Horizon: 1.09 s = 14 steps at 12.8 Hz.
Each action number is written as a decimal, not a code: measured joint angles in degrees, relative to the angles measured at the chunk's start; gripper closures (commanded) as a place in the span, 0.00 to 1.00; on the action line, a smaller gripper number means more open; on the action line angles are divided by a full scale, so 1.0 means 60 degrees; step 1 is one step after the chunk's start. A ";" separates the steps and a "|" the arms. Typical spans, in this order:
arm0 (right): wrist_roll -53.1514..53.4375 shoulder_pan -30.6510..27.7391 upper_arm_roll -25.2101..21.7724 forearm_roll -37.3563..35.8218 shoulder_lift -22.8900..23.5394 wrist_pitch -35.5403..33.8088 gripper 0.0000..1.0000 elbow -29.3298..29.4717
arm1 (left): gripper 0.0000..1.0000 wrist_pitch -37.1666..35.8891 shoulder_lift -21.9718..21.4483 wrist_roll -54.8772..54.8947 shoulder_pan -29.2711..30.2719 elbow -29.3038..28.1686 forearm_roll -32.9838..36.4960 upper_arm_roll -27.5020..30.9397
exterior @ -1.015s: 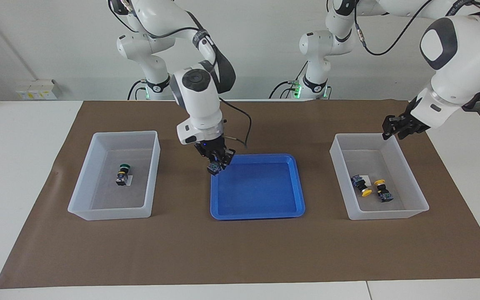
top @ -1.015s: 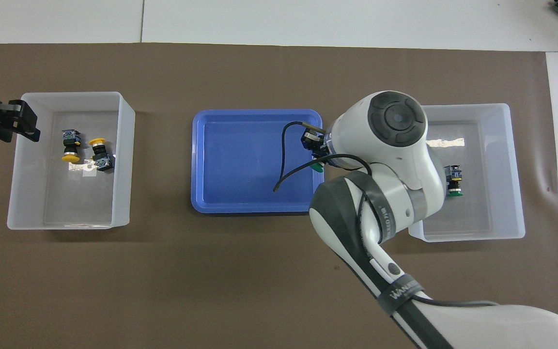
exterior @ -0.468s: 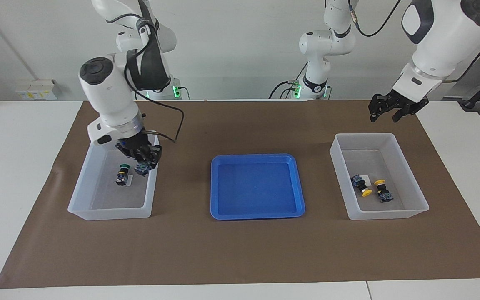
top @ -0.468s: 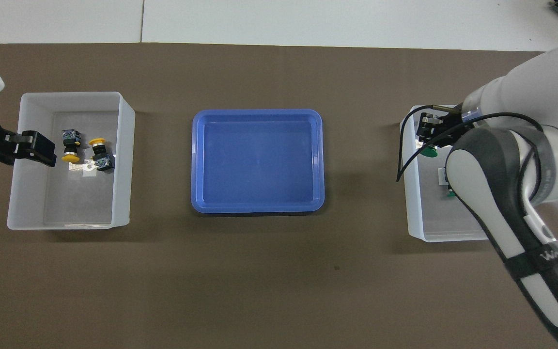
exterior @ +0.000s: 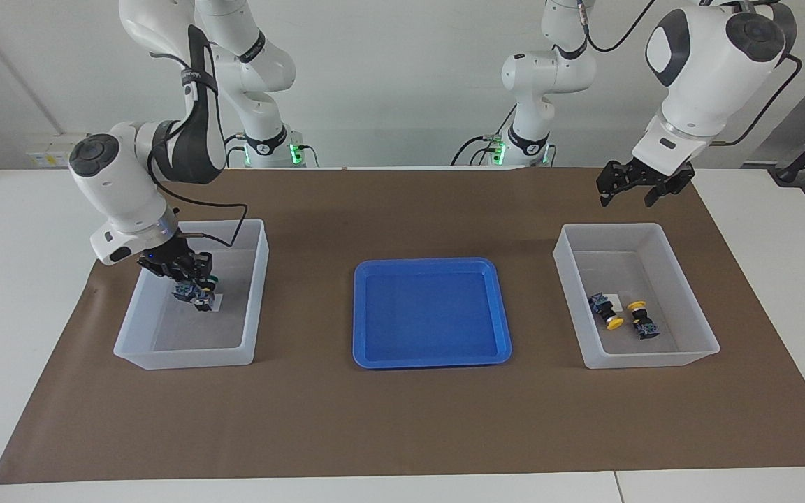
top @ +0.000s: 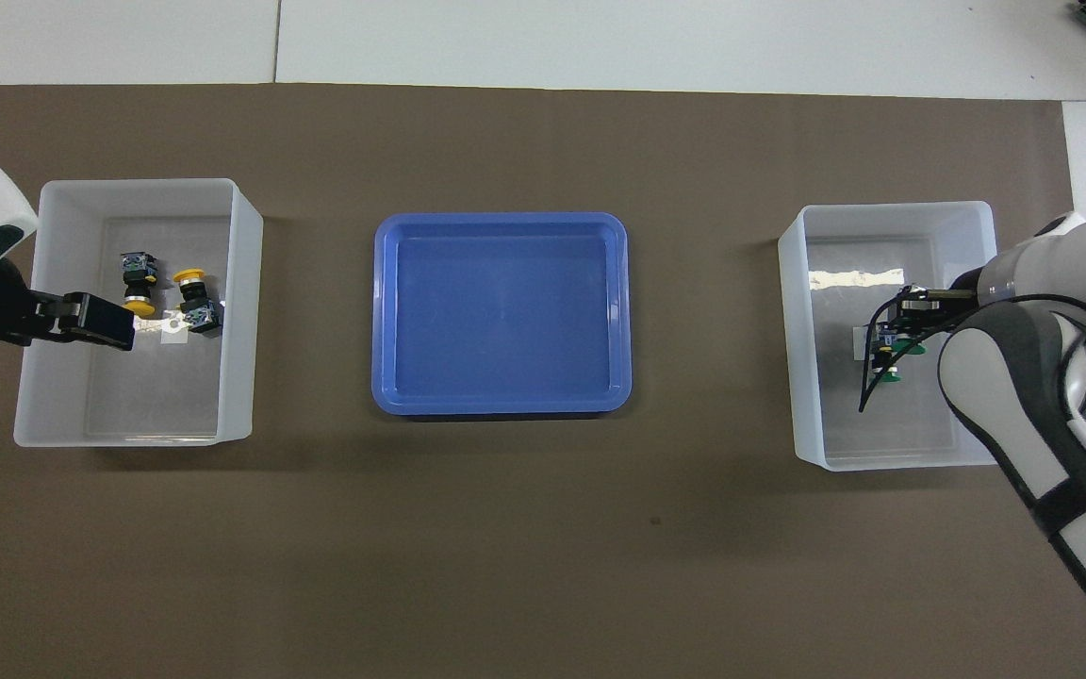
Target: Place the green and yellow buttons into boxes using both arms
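My right gripper (exterior: 184,278) is down inside the box (exterior: 257,241) at the right arm's end of the table. It is shut on a green button (exterior: 186,291) (top: 908,348). That button hangs low, right beside a second green button (exterior: 205,299) (top: 886,376) lying on the box floor. Two yellow buttons (exterior: 606,312) (exterior: 642,320) lie side by side in the other box (exterior: 562,269). My left gripper (exterior: 627,198) hangs open and holds nothing, high over that box's edge at the left arm's end (top: 34,283).
A shallow blue tray (exterior: 358,314) with nothing in it lies on the brown mat midway between the two boxes. White table shows around the mat.
My right arm swung the green button from the blue tray's edge across into the box and lowered it beside the other one. My left gripper shifted a little at the same height and opened wider.
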 measured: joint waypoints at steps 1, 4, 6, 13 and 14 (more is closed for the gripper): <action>0.0000 0.0012 0.0016 0.0000 -0.0002 0.0455 0.92 -0.0350 | 0.00 0.0012 -0.0014 -0.0001 0.0000 0.0159 0.0000 0.0000; 0.0001 0.0056 0.0117 0.0000 -0.0002 0.1374 0.04 -0.1086 | 0.00 0.0038 -0.0029 -0.0003 0.0000 0.0400 0.0001 0.0017; 0.0001 0.0057 0.0121 0.0000 -0.0016 0.1405 0.00 -0.1121 | 0.00 0.0045 -0.0050 -0.0005 0.0001 0.0519 0.0002 0.0044; 0.0002 0.0005 0.0093 0.0000 -0.0785 0.0149 0.00 0.0223 | 0.00 0.0045 -0.0092 -0.0007 -0.0001 0.0548 0.0002 0.0025; 0.0002 -0.0014 0.0033 -0.0011 -0.0928 -0.0280 0.00 0.0567 | 0.00 0.0031 -0.0092 -0.0007 -0.0003 0.0548 0.0002 0.0019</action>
